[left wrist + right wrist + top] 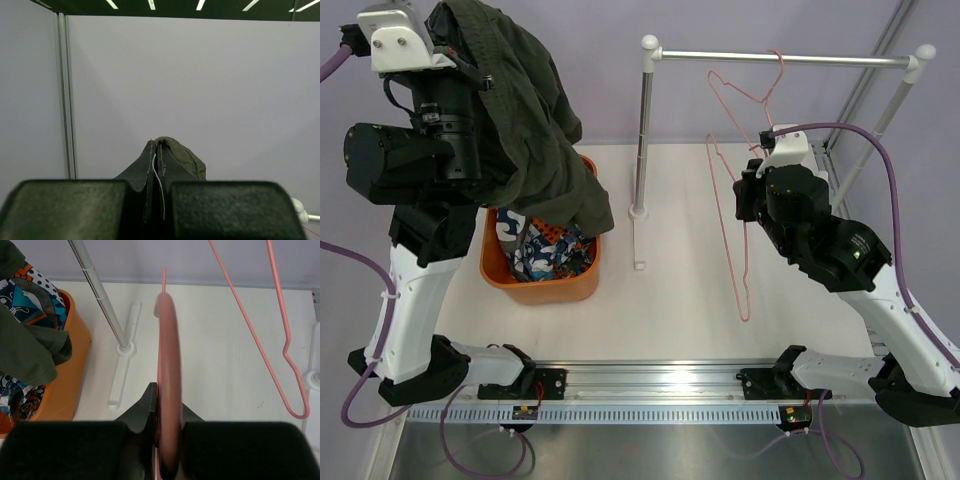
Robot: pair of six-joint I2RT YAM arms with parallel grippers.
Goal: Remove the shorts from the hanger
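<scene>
The olive-green shorts (530, 120) hang from my left gripper (445, 45), raised high above the orange basket (550, 290); in the left wrist view the gripper (157, 150) is shut on a fold of the green cloth (187, 157). The printed shorts (552, 250) lie inside the basket, also showing in the right wrist view (30, 290). My right gripper (752, 190) is shut on the pink wire hanger (740, 240), which is bare and off the rail (780, 58). In the right wrist view the gripper (165, 395) pinches the hanger wire (168, 365).
The white clothes rack has a post (644, 130) standing on the table just right of the basket, and a second post (895, 110) at the far right. The rack's foot (122, 365) lies on the white table. A purple cable (875, 160) loops over the right arm.
</scene>
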